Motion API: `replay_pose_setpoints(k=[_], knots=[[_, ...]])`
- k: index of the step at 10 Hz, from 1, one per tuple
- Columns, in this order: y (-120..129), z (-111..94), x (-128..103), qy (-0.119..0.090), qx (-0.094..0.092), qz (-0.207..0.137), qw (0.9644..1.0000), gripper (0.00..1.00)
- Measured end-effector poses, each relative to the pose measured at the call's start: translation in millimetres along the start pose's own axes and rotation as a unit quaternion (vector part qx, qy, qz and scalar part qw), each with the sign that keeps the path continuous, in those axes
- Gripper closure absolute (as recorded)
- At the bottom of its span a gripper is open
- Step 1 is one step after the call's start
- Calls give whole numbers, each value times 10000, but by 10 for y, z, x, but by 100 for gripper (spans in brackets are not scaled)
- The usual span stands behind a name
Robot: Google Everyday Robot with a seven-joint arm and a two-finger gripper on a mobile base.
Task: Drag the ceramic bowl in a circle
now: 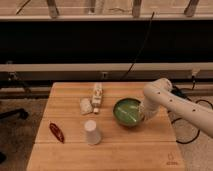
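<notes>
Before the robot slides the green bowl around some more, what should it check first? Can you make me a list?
1. Gripper is at the ceramic bowl, by its right rim: ok.
2. Gripper really has hold of the rim: cannot tell, the arm hides the contact.
3. Bowl sits flat on the table, not tipped: not ok, it is tipped.
4. Bowl is well inside the table edges: ok.
5. Room on the bowl's left: not ok for a wide circle, since the pale lump and the small white packet lie close by.
6. The white cup stands in front and to the left, apart from the bowl: ok for now, but watch it.
</notes>
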Motion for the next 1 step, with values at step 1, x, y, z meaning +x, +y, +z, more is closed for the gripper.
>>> replay_pose_setpoints(k=[1], knots=[[123,-17,131,8,-38,-7,10000,100]])
